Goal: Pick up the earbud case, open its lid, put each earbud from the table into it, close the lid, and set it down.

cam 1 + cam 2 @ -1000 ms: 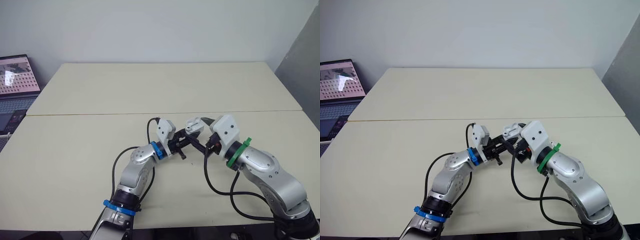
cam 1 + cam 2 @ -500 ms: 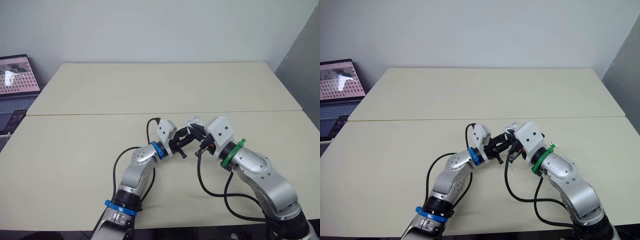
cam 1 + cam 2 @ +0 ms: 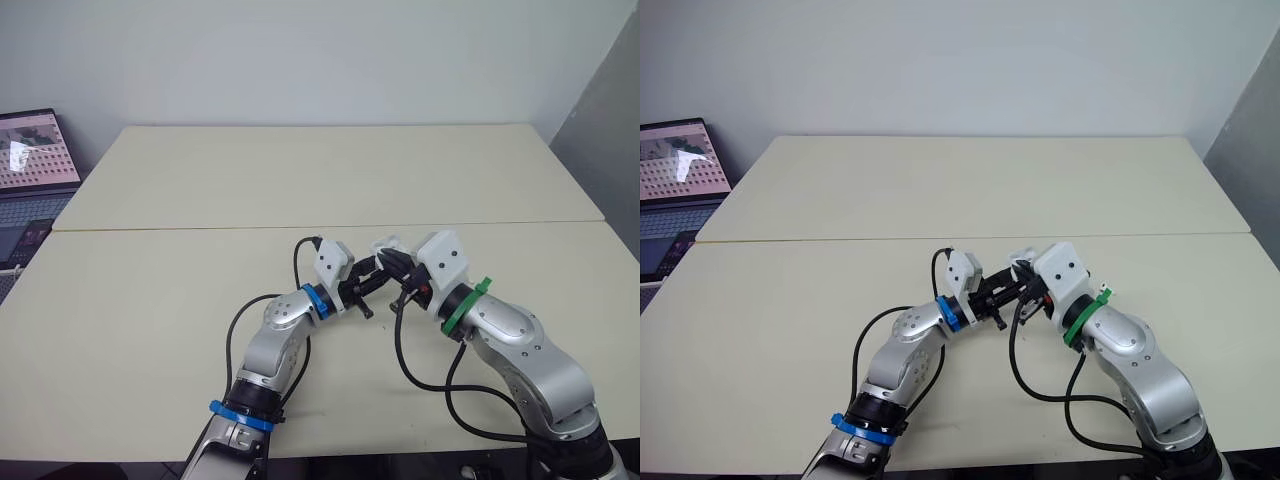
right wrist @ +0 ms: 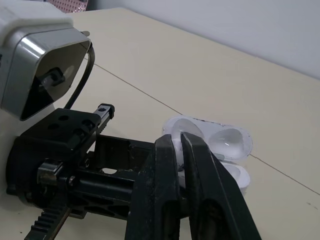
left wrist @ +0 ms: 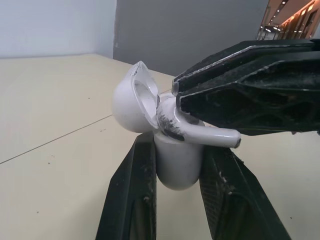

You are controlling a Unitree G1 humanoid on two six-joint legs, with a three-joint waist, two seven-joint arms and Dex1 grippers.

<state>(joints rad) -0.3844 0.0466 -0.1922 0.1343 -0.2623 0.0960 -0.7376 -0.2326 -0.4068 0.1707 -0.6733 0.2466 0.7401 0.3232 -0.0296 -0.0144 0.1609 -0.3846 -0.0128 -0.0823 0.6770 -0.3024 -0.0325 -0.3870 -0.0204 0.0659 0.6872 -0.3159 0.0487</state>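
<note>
My left gripper (image 5: 179,152) is shut on the white earbud case (image 5: 177,167), held upright just above the table near its middle, also the case (image 3: 385,247). Its lid (image 5: 131,102) is tipped back open. My right gripper (image 5: 178,96) has come in from the right and is shut with its tips against a white earbud (image 5: 197,131), whose head sits at the case's mouth while its stem sticks out sideways. From the right wrist, the shut fingers (image 4: 167,165) partly cover the open case (image 4: 220,140), with the left gripper's black body (image 4: 75,165) below.
An open laptop (image 3: 35,170) stands off the table's far left edge. A seam (image 3: 200,228) runs across the cream tabletop (image 3: 330,170) behind the grippers. A grey panel (image 3: 610,140) rises at the right.
My right gripper went from open to shut and shifted left, bringing it against the case's open mouth. The left gripper kept the case still.
</note>
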